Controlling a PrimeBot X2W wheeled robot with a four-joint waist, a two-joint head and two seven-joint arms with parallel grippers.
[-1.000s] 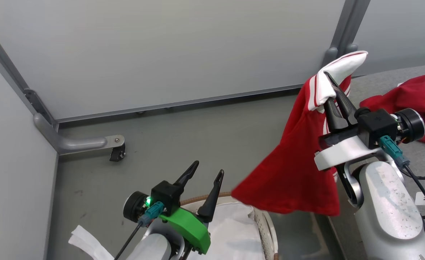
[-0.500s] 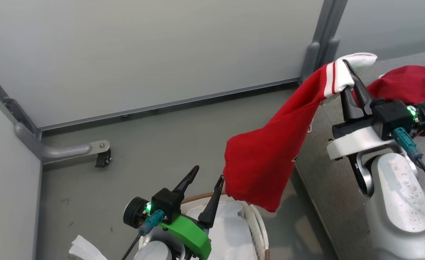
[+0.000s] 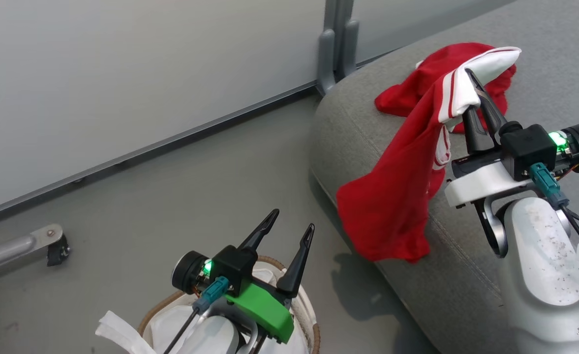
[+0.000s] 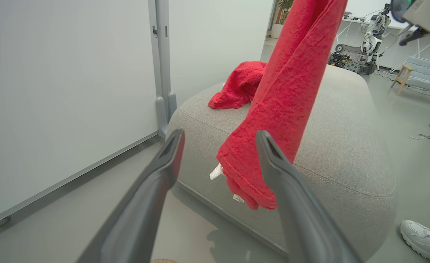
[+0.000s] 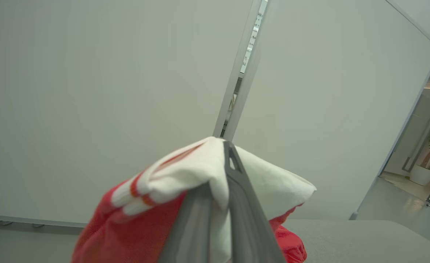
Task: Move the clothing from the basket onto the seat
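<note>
My right gripper (image 3: 470,87) pinches the white striped trim of a red garment (image 3: 397,196), which hangs over the near edge of the grey sofa (image 3: 363,132). A second red garment (image 3: 401,97) lies on the sofa's top. Left of the sofa, my left gripper (image 3: 293,219) holds its jaws wide above the basket (image 3: 157,307).

Grey floor (image 3: 171,196) carries the basket (image 3: 306,317) at 6 o'clock in head view, and the seat (image 3: 466,275) from 1 to 4 o'clock. On seat top, twd 1 o'clock: one crumpled red garment (image 3: 397,101), nr the rounded edge. Left wrist view — a person's shoe (image 4: 415,235) on floor at 4 o'clock, beside seat.
</note>
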